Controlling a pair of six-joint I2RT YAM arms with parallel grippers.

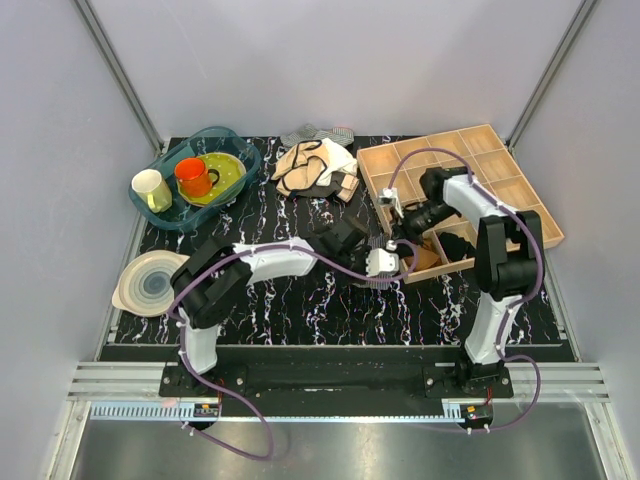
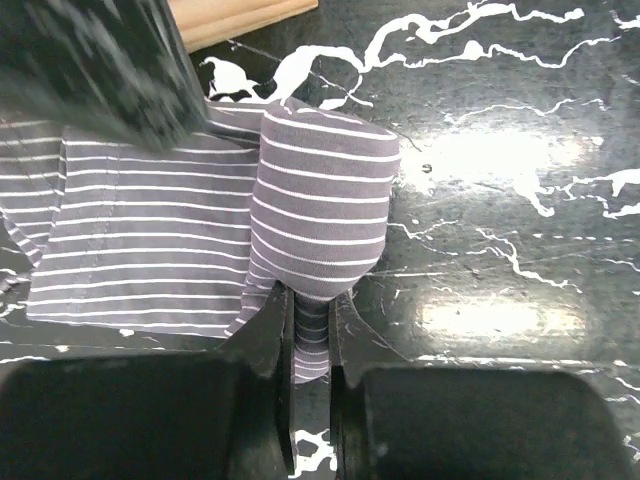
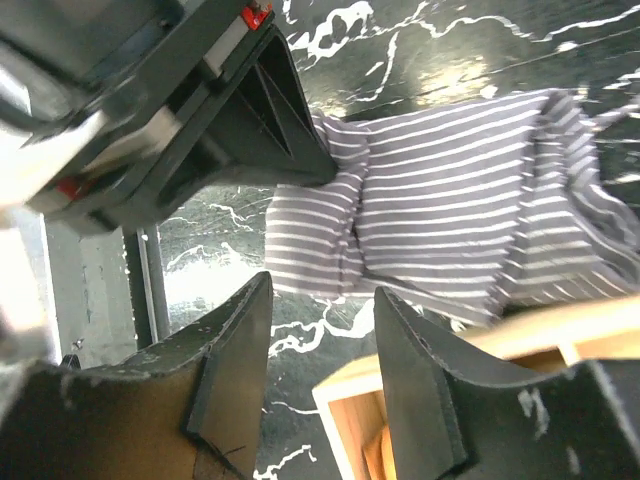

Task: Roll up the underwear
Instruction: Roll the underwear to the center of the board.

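Note:
The underwear [image 2: 130,245] is grey with fine white stripes and lies on the black marbled table beside the wooden tray. One end is rolled into a thick tube [image 2: 322,210]. My left gripper [image 2: 310,335] is shut on the near end of that roll. In the right wrist view the underwear [image 3: 460,195] spreads flat beyond the roll, with my left gripper [image 3: 235,120] at its left end. My right gripper [image 3: 322,335] is open and empty, hovering above the garment's near edge and the tray corner. In the top view both grippers, left [image 1: 388,266] and right [image 1: 398,230], meet at the tray's front left corner and hide most of the garment.
The wooden compartment tray [image 1: 470,150] stands at the back right; its corner [image 3: 400,400] is under my right gripper. A beige-and-white garment with black trim [image 1: 315,165] lies at the back centre. A blue basin [image 1: 195,175] with cups and a stack of plates [image 1: 150,280] sit at the left.

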